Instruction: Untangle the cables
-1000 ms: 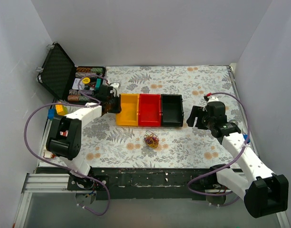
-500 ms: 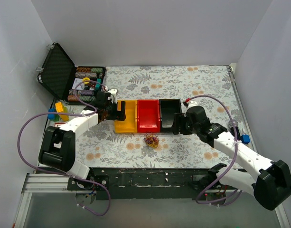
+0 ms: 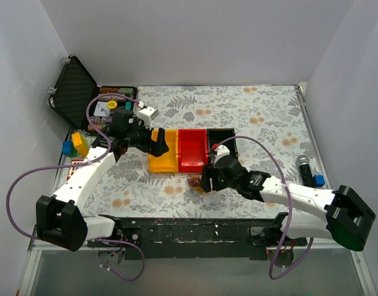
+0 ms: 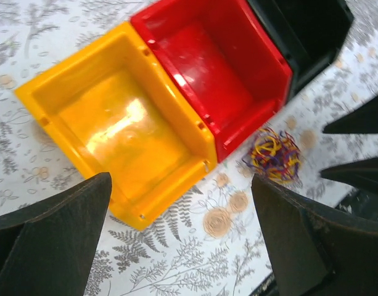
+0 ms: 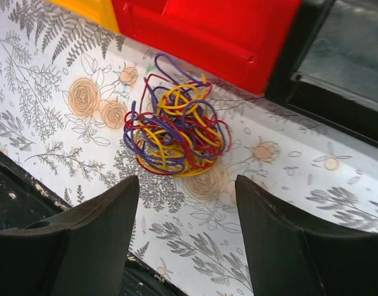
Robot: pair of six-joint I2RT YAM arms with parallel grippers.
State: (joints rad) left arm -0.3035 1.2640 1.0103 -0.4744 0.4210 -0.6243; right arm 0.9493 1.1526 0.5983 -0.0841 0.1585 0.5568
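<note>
— Where have the cables (image 3: 195,180) ended up?

— They lie in one small knot on the flowered worktop (image 3: 256,117), close to its near edge and just beside the near wall of the red bin (image 3: 193,148). Yellow, red and purple strands are all wound through each other.

— And the right hand (image 3: 207,177)?

— It is down low, just to the right of the knot. Seen from the wrist, its fingers (image 5: 96,234) are spread wide, and the knot sits a little beyond the gap between them. As far as I can see, neither finger touches a wire, so it is pinching nothing.

— What about the other arm?

— The left hand (image 3: 158,142) hangs over the far left part of the yellow bin (image 3: 165,154). Its fingers are also spread wide, with nothing between them. In its wrist view the knot shows off to the right, by the red bin.

— How do the bins stand?

— They stand in a row, side against side: yellow on the left, red in the middle and the black bin (image 3: 222,140) on the right. Far off to the left, a black case (image 3: 74,92) stands open.
</note>
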